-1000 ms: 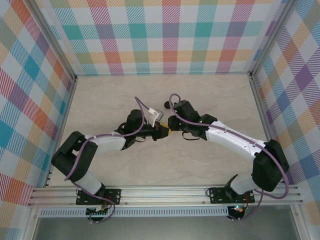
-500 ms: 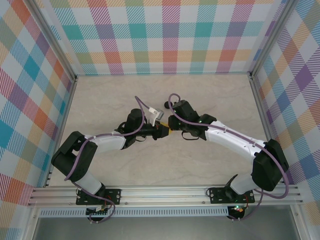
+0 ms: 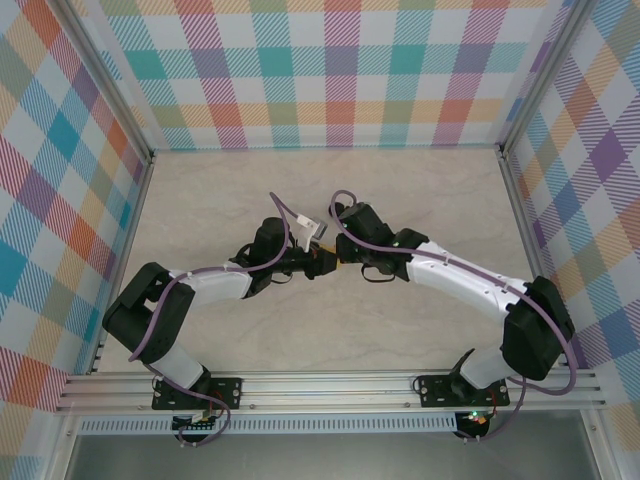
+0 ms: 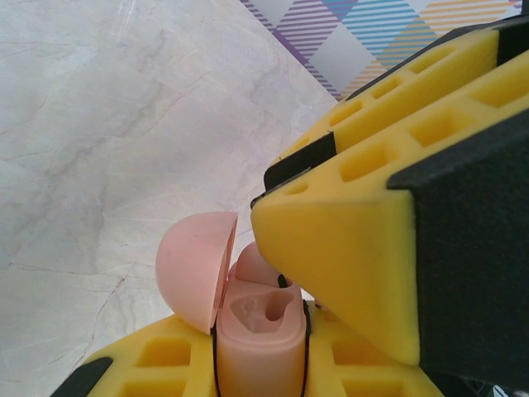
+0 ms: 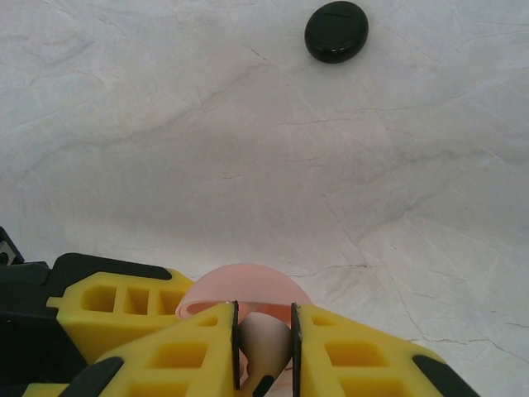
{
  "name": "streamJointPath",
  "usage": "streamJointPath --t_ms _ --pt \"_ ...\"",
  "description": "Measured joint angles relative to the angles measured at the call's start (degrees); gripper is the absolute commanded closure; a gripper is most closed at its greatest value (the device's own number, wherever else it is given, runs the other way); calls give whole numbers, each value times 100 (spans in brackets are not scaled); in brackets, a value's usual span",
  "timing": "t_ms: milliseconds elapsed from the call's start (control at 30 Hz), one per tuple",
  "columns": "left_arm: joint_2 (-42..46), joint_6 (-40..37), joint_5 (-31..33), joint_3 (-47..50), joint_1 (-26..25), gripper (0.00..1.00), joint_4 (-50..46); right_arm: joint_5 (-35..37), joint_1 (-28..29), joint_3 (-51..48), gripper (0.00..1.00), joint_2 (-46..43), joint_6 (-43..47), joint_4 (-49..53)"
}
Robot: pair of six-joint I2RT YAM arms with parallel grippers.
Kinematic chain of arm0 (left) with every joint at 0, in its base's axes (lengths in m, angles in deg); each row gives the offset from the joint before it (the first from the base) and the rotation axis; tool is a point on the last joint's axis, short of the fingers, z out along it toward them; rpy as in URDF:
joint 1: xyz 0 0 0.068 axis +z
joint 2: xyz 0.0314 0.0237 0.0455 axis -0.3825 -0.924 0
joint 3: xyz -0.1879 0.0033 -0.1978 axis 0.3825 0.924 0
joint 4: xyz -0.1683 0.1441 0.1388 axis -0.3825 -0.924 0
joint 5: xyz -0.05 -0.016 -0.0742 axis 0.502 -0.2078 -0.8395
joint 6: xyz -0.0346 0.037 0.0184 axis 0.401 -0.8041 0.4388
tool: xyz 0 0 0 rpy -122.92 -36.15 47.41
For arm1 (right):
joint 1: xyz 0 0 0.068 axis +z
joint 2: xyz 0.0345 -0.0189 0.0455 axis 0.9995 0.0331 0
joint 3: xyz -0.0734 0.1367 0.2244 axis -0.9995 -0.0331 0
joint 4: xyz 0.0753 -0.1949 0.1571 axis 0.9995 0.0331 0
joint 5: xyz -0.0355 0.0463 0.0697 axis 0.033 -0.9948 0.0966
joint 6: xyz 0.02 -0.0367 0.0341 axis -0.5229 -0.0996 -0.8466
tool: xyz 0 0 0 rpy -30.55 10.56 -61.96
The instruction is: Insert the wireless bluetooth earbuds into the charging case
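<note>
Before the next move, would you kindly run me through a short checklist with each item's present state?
1. The lid of the pink charging case is open: ok.
2. The left gripper clamps the case: ok.
3. The right gripper pinches a pale pink earbud: ok.
4. A free well shows in the case: ok.
5. The earbud is lined up with that well: cannot tell.

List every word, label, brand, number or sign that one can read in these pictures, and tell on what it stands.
There is no text to read in these pictures.
The pink charging case, the black puck, the marble table top and the plaid walls bear no visible print, logo or number.
</note>
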Motion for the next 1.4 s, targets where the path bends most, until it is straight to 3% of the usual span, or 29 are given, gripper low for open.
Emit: streamJointPath --t_ms 300,733,1100,1267,1400 --pt "0 2 -2 -13 -2 92 -46 170 28 199 77 149 -24 234" --pt "129 -433 848 -131 0 92 -1322 114 -179 308 77 219 264 933" --pt "1587 -509 1161 59 0 91 -2111 -815 -693 472 79 1919 1318 1539" --pt "1987 -546 1283 149 0 90 -2339 -905 -693 780 76 2439 1585 1790" --pt "2068 -551 1340 192 0 90 -2457 -916 -693 997 62 2616 1650 1926"
